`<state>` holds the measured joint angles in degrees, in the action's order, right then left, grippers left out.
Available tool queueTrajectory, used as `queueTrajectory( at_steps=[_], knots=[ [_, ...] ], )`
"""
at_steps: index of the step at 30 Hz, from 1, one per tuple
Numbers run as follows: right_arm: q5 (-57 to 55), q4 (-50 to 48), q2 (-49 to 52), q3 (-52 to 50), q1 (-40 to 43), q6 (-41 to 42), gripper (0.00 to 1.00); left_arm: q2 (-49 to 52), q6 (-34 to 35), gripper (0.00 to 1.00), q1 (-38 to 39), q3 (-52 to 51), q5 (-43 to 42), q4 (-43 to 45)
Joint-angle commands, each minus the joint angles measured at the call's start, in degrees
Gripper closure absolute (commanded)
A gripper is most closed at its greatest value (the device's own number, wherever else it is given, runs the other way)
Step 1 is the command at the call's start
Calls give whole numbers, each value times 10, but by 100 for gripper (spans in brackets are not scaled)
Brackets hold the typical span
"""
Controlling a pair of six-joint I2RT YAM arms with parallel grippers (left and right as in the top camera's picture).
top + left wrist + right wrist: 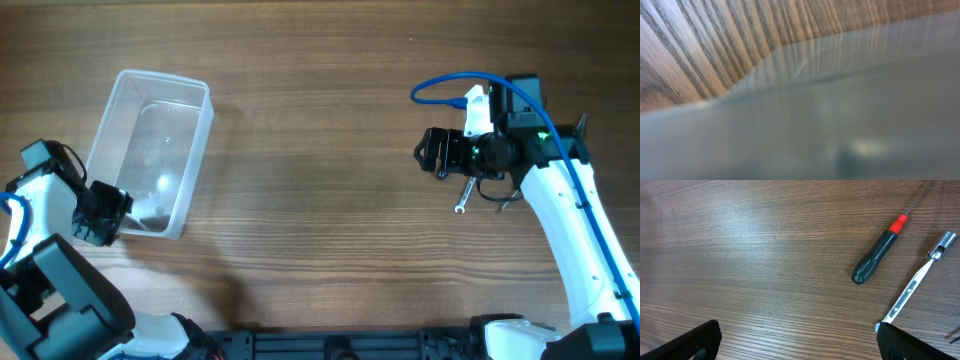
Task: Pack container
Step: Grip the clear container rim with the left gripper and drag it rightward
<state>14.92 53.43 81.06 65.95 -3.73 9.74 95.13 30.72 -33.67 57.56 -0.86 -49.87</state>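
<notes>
The container [197, 118] is a clear plastic tub lying at the left of the wooden table, and it looks empty. My left gripper [108, 212] is at its near end wall. The left wrist view is filled by the blurred plastic wall [840, 110], which hides the fingers. My right gripper [430, 155] is open and empty over bare wood, with its fingers wide apart in the right wrist view [797, 340]. A silver socket wrench [914, 291] lies by the right finger, also in the overhead view [464, 196]. A dark green screwdriver with a red collar [874, 260] lies beside it.
A blue cable [440, 90] loops from the right arm over the table. The arm bases stand along the table's near edge [330, 345].
</notes>
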Motion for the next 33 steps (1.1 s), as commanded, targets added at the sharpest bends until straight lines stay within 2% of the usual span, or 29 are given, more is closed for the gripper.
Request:
queueTrajectory(
  at_steps=[1, 8, 16, 22, 24, 33],
  knots=[
    [-10, 1, 3, 14, -2, -8, 1, -36, -5, 52, 4, -5, 5, 5],
    [-10, 1, 3, 14, -2, -8, 1, -80, -5, 66, 4, -5, 5, 11],
    [-10, 2, 3, 14, -2, -7, 0, -85, -5, 71, 4, -5, 5, 9],
    [-10, 6, 3, 14, -2, -8, 0, -85, -5, 83, 4, -6, 5, -5],
    [-10, 6, 3, 14, -2, -8, 0, -85, -5, 96, 4, -6, 5, -5],
    [-17, 5, -2, 15, -2, -5, 1, -108, -18, 96, 8, 0, -2, -5]
  ],
)
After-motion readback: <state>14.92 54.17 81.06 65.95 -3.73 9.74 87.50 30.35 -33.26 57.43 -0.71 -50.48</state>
